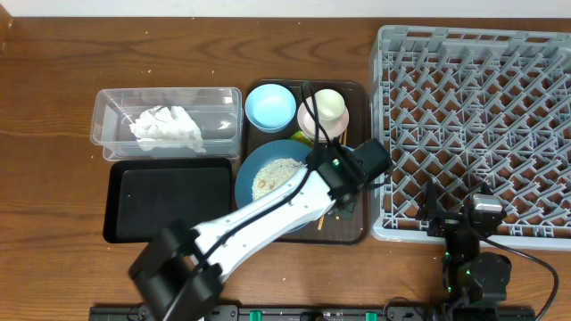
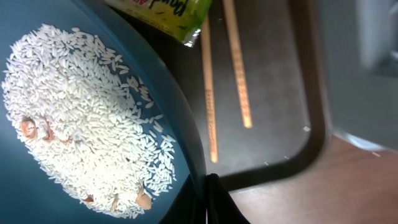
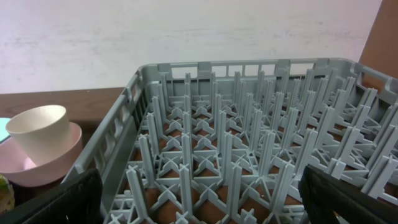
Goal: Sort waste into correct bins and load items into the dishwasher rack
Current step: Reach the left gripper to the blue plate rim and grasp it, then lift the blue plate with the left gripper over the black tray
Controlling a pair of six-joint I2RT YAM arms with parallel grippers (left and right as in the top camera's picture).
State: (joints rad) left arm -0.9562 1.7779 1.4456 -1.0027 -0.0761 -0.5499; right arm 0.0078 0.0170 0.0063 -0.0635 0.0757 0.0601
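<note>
The dark blue bowl-plate (image 1: pixel 254 165) is held up above the brown serving tray and holds loose rice (image 1: pixel 272 176) with food bits. My left gripper (image 1: pixel 332 174) is shut on the plate's right rim; the left wrist view shows its jaws (image 2: pixel 208 193) pinched on the rim beside the rice (image 2: pixel 81 106). The green-yellow wrapper (image 2: pixel 168 12) and the chopsticks (image 2: pixel 236 68) lie on the tray beside the plate. The white napkin (image 1: pixel 167 127) is in the clear tub (image 1: pixel 107 107). The black tray (image 1: pixel 169 201) holds nothing. My right gripper (image 1: pixel 457 217) is open and empty at the grey rack's (image 1: pixel 482 107) front edge.
The light blue bowl (image 1: pixel 269 105) and the pink bowl (image 1: pixel 306 116) with the cream cup (image 1: pixel 329 105) in it stand at the back of the brown serving tray (image 1: pixel 352 227). The right wrist view shows the rack pegs (image 3: pixel 236 124), the cup (image 3: pixel 40 134) and the pink bowl (image 3: pixel 43 171).
</note>
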